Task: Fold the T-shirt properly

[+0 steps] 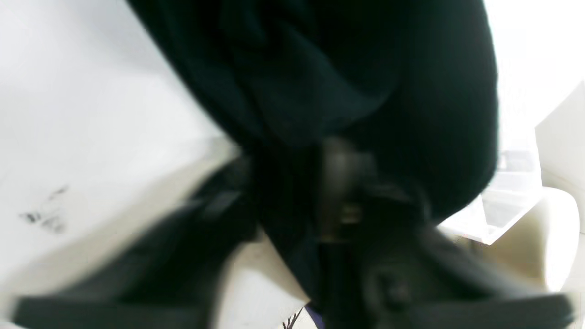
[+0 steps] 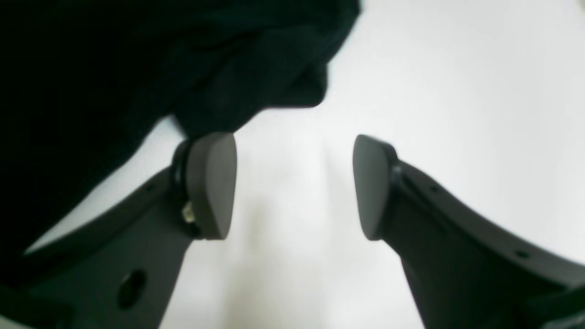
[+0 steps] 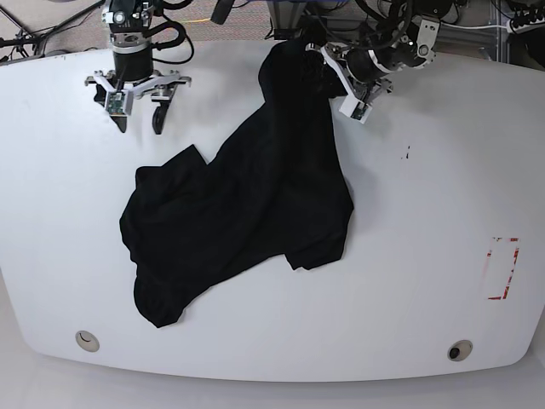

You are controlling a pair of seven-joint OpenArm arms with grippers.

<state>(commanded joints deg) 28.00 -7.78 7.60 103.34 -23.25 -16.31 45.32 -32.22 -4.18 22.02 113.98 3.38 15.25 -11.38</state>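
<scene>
The black T-shirt (image 3: 247,204) lies crumpled across the middle of the white table (image 3: 426,213), and one end is drawn up toward the far edge. There my left gripper (image 3: 322,53) is shut on a bunch of the cloth. The left wrist view is blurred: dark T-shirt folds (image 1: 347,82) hang over the left gripper (image 1: 338,183). My right gripper (image 3: 136,119) hovers open at the far left, apart from the shirt. In the right wrist view the right gripper (image 2: 292,183) holds nothing between its grey pads (image 2: 215,183), and a T-shirt edge (image 2: 137,64) lies just beyond the left pad.
A red rectangle outline (image 3: 502,268) is marked near the table's right edge, and a small black mark (image 3: 407,154) sits right of the shirt. Two round holes (image 3: 85,341) (image 3: 460,350) lie near the front edge. Cables and arm bases crowd the far edge.
</scene>
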